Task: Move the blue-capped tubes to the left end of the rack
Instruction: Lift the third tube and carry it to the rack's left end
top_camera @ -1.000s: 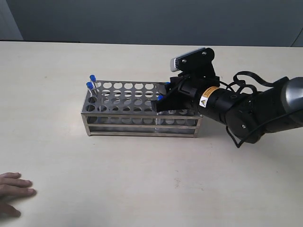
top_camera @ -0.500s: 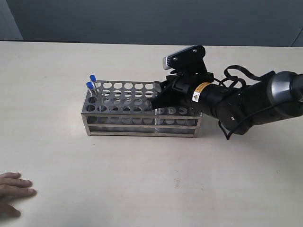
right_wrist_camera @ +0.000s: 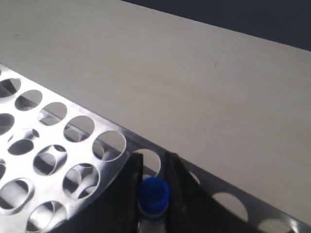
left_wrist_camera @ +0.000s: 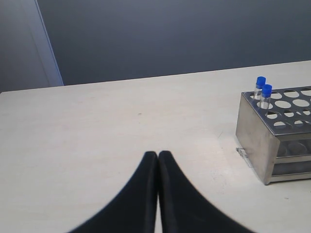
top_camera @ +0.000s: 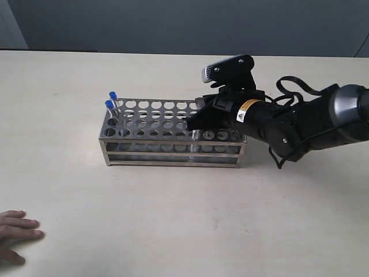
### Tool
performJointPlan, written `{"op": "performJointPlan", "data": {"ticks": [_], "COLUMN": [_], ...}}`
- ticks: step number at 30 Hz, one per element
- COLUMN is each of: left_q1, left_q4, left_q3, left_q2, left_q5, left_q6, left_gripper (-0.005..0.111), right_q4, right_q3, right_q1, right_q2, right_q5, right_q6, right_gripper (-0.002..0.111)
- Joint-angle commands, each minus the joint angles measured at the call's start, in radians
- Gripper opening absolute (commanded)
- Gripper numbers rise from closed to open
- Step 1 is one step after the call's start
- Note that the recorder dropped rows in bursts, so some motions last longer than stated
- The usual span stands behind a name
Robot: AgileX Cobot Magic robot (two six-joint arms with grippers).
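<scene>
Flat cream table (top_camera: 173, 219) filled most of the exterior view; dark grey-blue wall (top_camera: 173, 23) ran behind its far edge.

A person's hand (top_camera: 16, 236) lay flat on the table at the lower left edge, well apart from everything else. Left gripper (left_wrist_camera: 158, 156) showed only in its own wrist camera; its black fingers were pressed together over bare table, with one end of the rack near but apart.

The rack (top_camera: 144, 151), shiny metal with rows of round holes, stood lengthwise near the table's middle. Two blue-capped tubes (top_camera: 109, 104) stood upright in holes at its left end, one behind the other, just beside each other.

Right arm (top_camera: 311, 124) reached in from the right and covered the rack's right end, blocking the holes there; right gripper (top_camera: 192, 122) sat low over the top plate. Its wrist view showed the fingers (right_wrist_camera: 133, 170) pinching a third blue-capped tube (right_wrist_camera: 154, 191) at the cap, by the holes along the plate's edge; could not tell whether the tube's base sat in a hole.
</scene>
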Motion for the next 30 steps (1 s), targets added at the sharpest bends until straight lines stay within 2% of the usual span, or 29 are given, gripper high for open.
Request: {"op": "performJointPlan", "data": {"ticks": [1, 7, 13, 16, 23, 30], "left_q1": [-0.004, -0.004, -0.004, -0.004, -0.004, -0.004], "left_q4": [0.002, 0.002, 0.002, 0.002, 0.002, 0.002], "left_q3": [-0.005, -0.005, -0.005, -0.005, -0.005, -0.005], "left_q2": [0.003, 0.003, 0.003, 0.003, 0.003, 0.003], "left_q5": [-0.012, -0.012, -0.012, -0.012, -0.012, -0.012], "left_q6": [-0.001, -0.001, -0.001, -0.001, -0.001, -0.001], "left_gripper": [0.001, 0.001, 0.001, 0.001, 0.001, 0.001], "right_q4": [-0.01, -0.065, -0.201, -0.263, -0.28, -0.281], "right_q3": [-0.005, -0.027, -0.158, -0.229, -0.398, -0.478], "right_q1": [-0.002, -0.002, 0.052, 0.113, 0.242, 0.296], "right_q2": [-0.089, -0.2, -0.214, -0.178, -0.005, 0.123], "right_q5": [-0.005, 0.018, 0.108, 0.116, 0.153, 0.198], "right_q6": [0.001, -0.003, 0.101, 0.151, 0.157, 0.157], "right_gripper": [0.0, 0.0, 0.0, 0.0, 0.0, 0.0]}}
